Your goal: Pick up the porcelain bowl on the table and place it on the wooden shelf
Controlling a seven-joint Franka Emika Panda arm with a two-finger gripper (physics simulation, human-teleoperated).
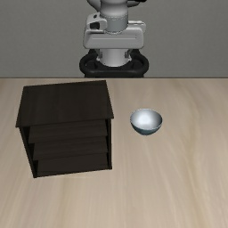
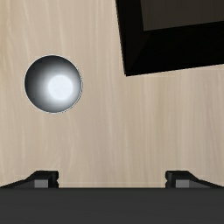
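**Claw spread wide above the counter, bowl untouched beside the shelf**

In the wrist view the claw (image 2: pixel 113 178) is spread wide. Its two dark fingertips (image 2: pixel 42 178) stand far apart, with bare pale wood of the counter (image 2: pixel 131 131) between them. They touch neither the bowl nor the shelf. The hand looks straight down at the counter from high above it.

In the exterior view the arm (image 1: pixel 114 36) is gathered over its black base at the counter's far edge. Its white links are stacked upright and are not reaching out over the things.

On the exterior view's left stands the wooden shelf (image 1: pixel 67 129), a dark brown unit with a flat top and open tiers below. To its right, near it but clearly apart, the porcelain bowl (image 1: pixel 147 122) sits upright on the counter (image 1: pixel 178 187). It is round and pale grey-white, with its mouth facing up. From the wrist its glossy inside shows a bright spot at the centre, shading darker toward the rim.
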